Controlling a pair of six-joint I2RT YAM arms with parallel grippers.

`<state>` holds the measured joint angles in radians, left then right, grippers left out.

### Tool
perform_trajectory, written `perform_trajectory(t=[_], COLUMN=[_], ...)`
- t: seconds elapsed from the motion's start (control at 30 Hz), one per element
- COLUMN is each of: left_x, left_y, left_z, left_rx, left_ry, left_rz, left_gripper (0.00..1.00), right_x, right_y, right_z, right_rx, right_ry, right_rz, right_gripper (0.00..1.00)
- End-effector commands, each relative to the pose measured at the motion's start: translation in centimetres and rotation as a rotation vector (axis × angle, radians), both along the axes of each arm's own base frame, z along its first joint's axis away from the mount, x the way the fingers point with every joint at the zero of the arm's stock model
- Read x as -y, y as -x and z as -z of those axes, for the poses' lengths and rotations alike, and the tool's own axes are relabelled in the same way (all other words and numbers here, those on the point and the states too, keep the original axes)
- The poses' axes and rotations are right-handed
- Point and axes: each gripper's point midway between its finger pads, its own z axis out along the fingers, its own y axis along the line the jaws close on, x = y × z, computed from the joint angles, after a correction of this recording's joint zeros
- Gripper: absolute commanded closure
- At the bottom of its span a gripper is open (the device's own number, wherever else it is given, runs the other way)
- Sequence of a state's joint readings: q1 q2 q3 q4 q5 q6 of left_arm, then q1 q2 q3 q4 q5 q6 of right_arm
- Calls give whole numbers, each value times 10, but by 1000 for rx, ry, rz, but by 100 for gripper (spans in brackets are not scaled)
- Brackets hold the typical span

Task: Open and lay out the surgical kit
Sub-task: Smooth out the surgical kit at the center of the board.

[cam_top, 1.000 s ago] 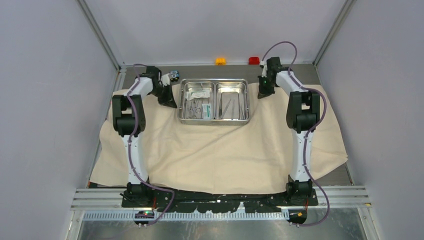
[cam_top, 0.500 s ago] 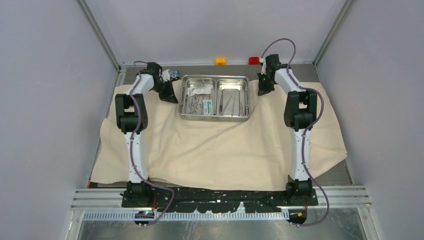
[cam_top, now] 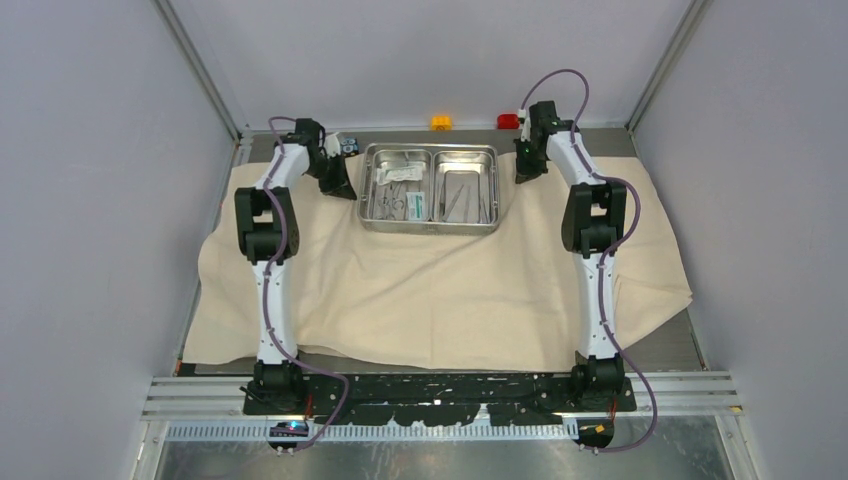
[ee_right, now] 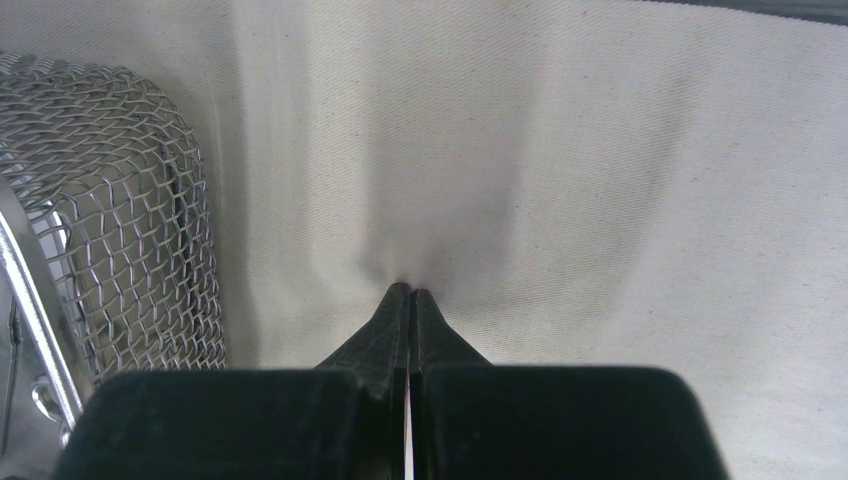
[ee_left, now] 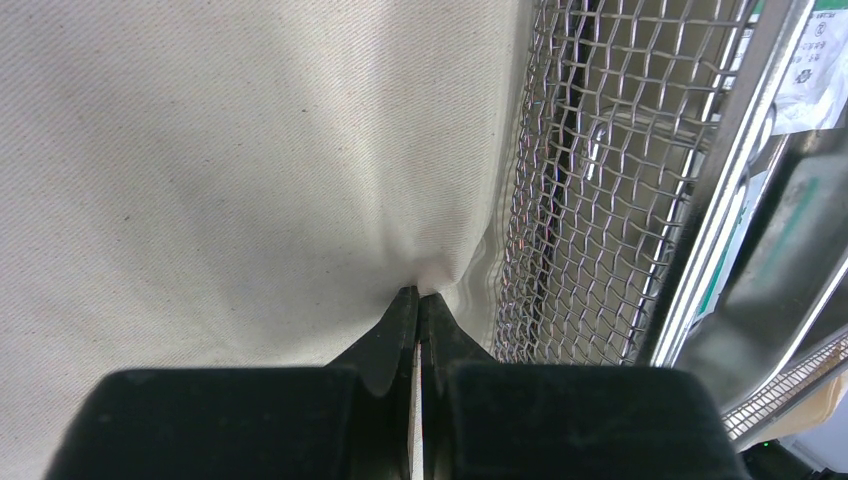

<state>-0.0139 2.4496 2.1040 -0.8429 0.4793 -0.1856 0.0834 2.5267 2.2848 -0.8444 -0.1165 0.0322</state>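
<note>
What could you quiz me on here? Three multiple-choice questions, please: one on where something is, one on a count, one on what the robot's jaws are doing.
1. Where does the steel tray stand?
A. On bare metal, at the near edge
B. On the cloth, far side, middle
C. Held up in the air

2. How many compartments has the tray?
A. One
B. Four
C. Two

3. What are both arms' jaws doing?
A. Shut, each pinching a fold of cloth
B. Wide open above the tray
C. Holding forceps

Answers: 1 B, cloth shows at the tray's left, right and near sides. 2 C, one divider splits it. 3 A, each wrist view shows cloth puckered at closed tips.
</note>
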Motion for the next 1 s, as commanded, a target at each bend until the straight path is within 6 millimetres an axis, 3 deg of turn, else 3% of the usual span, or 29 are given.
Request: perform_trajectory(t=[0.0, 0.53, 0.97], left_x=[-14, -13, -10], left_y=[-21, -27, -18], left_z=[6, 6, 6], left_rx=[62, 70, 65], left_ry=[-60, -71, -68], left_rz=[-30, -24, -15], left_gripper=[100, 100, 100], right_x=[17, 31, 27], right_y=[-26, -28, -32], right_z=[-5, -5, -15], right_rx=[87, 87, 98], right_ry=[54, 60, 48], right_rz=[19, 43, 8], right_gripper=[100, 100, 100])
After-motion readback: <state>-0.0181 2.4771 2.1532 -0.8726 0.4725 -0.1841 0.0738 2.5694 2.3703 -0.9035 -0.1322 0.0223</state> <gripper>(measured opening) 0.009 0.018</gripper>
